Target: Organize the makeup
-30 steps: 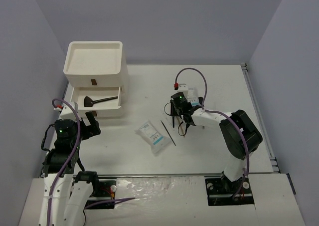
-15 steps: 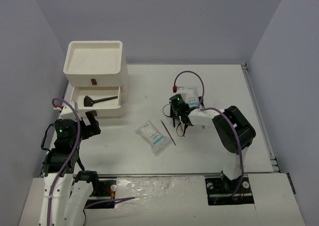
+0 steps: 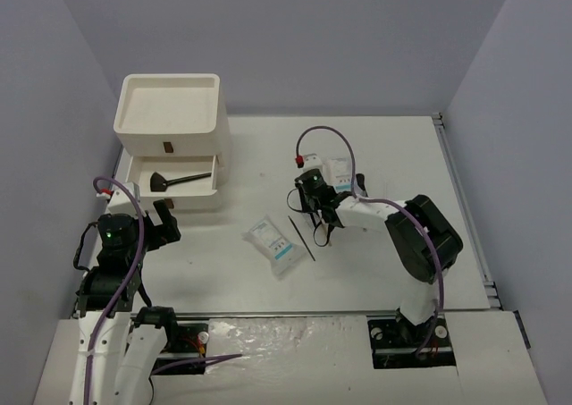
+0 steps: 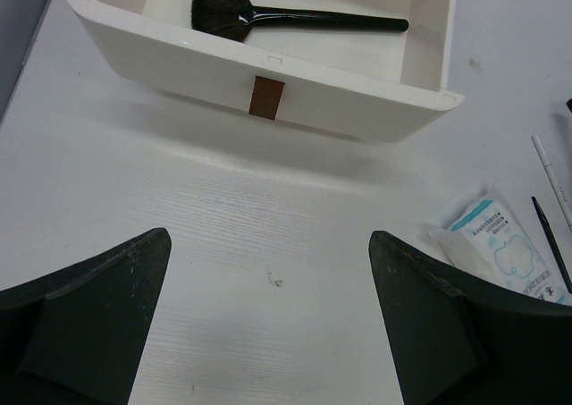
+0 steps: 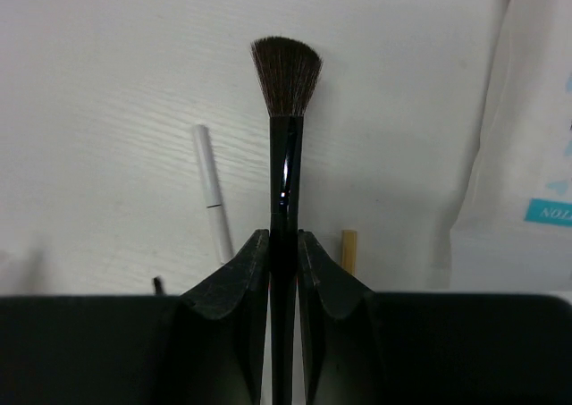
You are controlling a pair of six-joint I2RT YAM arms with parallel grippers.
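My right gripper [image 5: 283,237] is shut on the handle of a black brush [image 5: 286,74], whose brown bristles point away over the table. Beneath it lie a thin white stick [image 5: 212,190] and the end of a wooden stick [image 5: 349,248]. In the top view the right gripper [image 3: 315,214] is mid-table, just right of a thin stick [image 3: 301,235] and a white packet with blue print [image 3: 275,244]. A second packet [image 3: 338,169] lies behind the wrist. The fan brush [image 4: 268,12] lies in the open drawer [image 4: 357,110]. My left gripper [image 4: 268,271] is open and holds nothing.
The white two-drawer box [image 3: 170,123] stands at the back left with its tray top bare and one drawer [image 3: 134,168] pulled out. A red-tipped cable [image 3: 322,137] loops above the right wrist. The left gripper [image 3: 161,219] hovers in front of the drawer.
The right jaws have closed on the brush handle, and the right wrist has shifted slightly left and toward the front. The left arm has not moved.
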